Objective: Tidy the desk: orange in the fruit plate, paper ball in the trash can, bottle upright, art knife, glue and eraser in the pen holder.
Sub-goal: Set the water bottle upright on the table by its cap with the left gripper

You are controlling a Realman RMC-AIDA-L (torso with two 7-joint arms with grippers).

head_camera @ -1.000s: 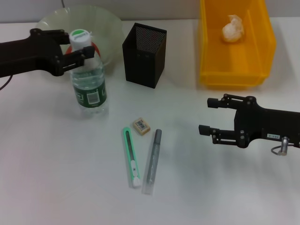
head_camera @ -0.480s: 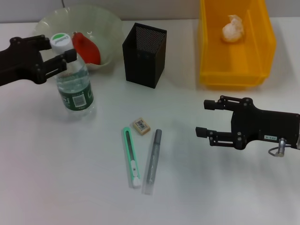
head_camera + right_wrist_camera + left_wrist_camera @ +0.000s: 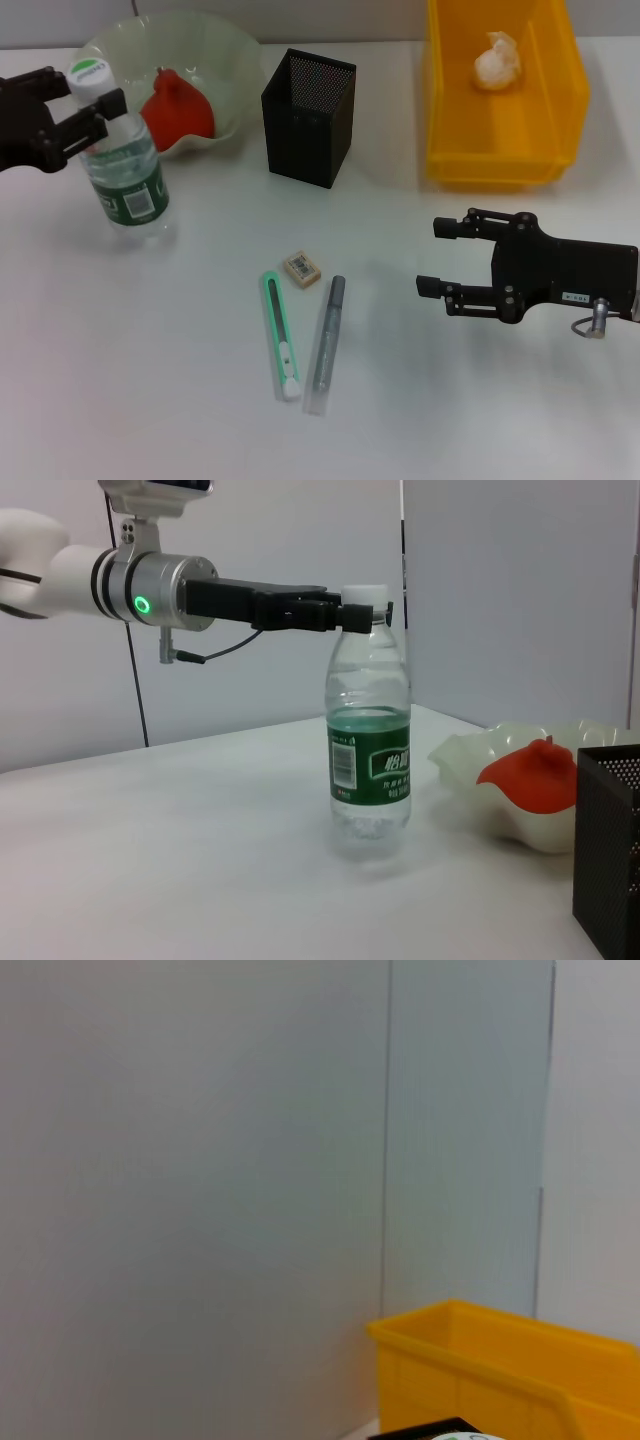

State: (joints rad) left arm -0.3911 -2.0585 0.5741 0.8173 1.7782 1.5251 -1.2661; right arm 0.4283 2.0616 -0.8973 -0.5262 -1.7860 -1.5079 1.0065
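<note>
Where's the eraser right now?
In the head view, the eraser lies on the table near the middle, in front of the pen holder, just behind the tips of the art knife and glue.

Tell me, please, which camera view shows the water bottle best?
The right wrist view: the bottle stands upright in full profile, the left gripper clamped at its neck. The head view shows it from above; the left wrist view shows only a sliver of its cap.

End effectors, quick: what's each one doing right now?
Left end effector: closed on the neck of the upright bottle.
Right end effector: open, holding nothing, above the table right of the glue.
</note>
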